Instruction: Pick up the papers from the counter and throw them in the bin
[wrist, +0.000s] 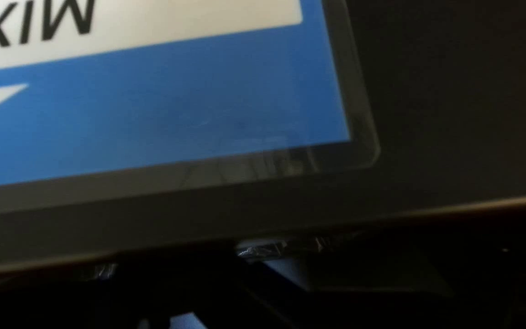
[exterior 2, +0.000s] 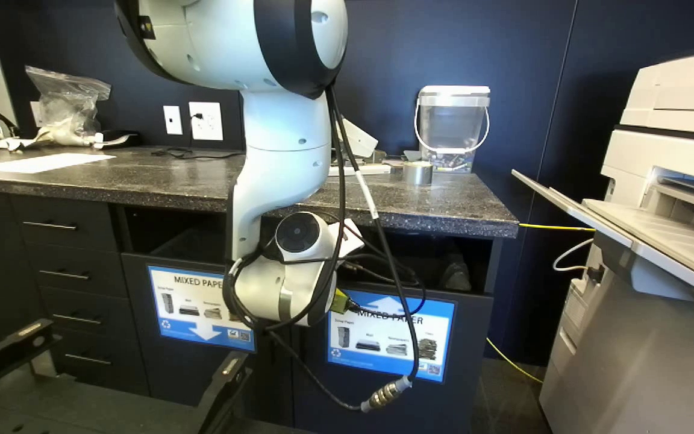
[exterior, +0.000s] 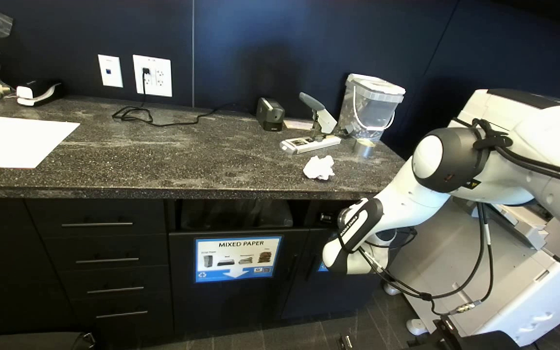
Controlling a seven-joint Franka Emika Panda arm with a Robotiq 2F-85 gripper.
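Bluish glare washes dark-blue panelled wall (exterior: 241, 34) in both exterior views; flat white paper sheet (exterior: 17, 141) overexposed. Wrist view dim, blue-and-white printed sign (wrist: 176, 114) soft-focused, frame bottom near black.

A robot arm (exterior 2: 287, 154) hides a crumpled paper wad (exterior: 319, 168) in an exterior view, while darkness obscures the jaws in the wrist view, where a sign (wrist: 167, 100) runs off top and left. A white sheet (exterior: 15, 143) is cropped in an exterior view.

Both exterior views face the counter (exterior: 178, 163), printer (exterior 2: 600, 349) near three o'clock. The wrist view crowds a sign (wrist: 176, 109) at ten.
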